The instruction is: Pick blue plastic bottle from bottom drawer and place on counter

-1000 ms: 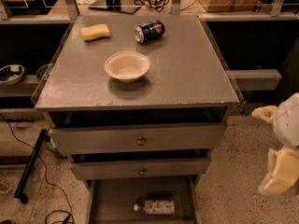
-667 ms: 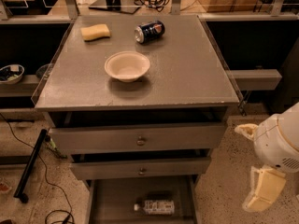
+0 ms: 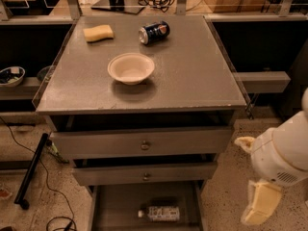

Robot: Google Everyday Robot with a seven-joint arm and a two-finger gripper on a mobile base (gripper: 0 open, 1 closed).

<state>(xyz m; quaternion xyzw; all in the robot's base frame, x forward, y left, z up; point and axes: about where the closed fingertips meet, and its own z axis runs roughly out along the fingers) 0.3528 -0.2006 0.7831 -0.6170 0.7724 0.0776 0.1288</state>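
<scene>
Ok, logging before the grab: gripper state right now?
Gripper: open, holding nothing, low right of the grey metal bottom drawer; small clear plastic bottle lies inside it.

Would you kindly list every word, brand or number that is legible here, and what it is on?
Soda can on the counter: a logo, lettering too blurred to read.
Blue plastic bottle in the bottom drawer: label print too small to read.
Gripper, low right of the bottom drawer: no text.
</scene>
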